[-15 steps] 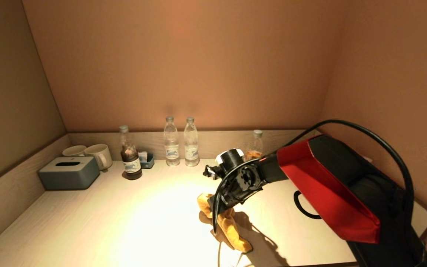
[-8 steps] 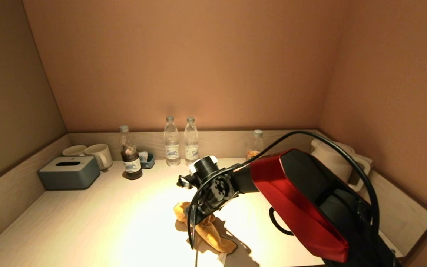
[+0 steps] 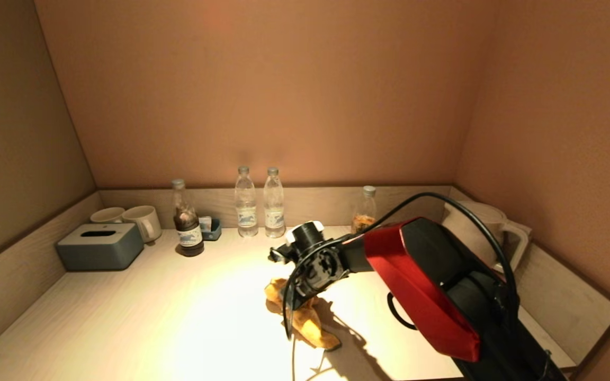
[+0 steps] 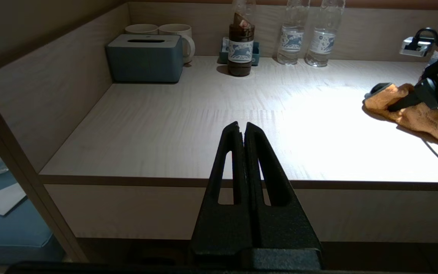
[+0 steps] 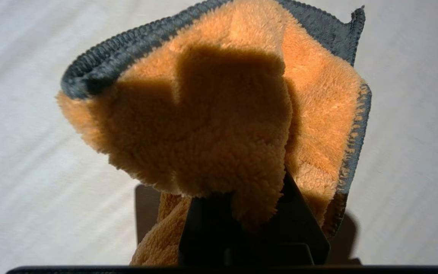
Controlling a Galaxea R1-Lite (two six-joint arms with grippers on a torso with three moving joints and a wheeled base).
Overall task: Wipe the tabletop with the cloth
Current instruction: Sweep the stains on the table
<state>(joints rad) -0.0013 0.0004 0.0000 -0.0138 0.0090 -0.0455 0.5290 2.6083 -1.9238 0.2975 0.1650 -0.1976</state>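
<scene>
An orange fleece cloth (image 3: 305, 320) with a grey hem lies bunched on the pale wood tabletop (image 3: 178, 317), right of the middle. My right gripper (image 3: 288, 299) is shut on the cloth and presses it to the table; its fingertips are buried in the cloth (image 5: 226, 125). The cloth also shows in the left wrist view (image 4: 416, 110). My left gripper (image 4: 241, 127) is shut and empty, parked in front of the table's near edge, out of the head view.
Along the back wall stand a grey tissue box (image 3: 98, 246), two mugs (image 3: 135, 219), a dark bottle (image 3: 187, 227), two water bottles (image 3: 257, 203), another bottle (image 3: 364, 210) and a kettle (image 3: 487, 233). A black cable (image 3: 400, 317) hangs from my right arm, right of the cloth.
My right arm dragged the cloth left across the table, then back a little to the right and away from me. The left arm stays still.
</scene>
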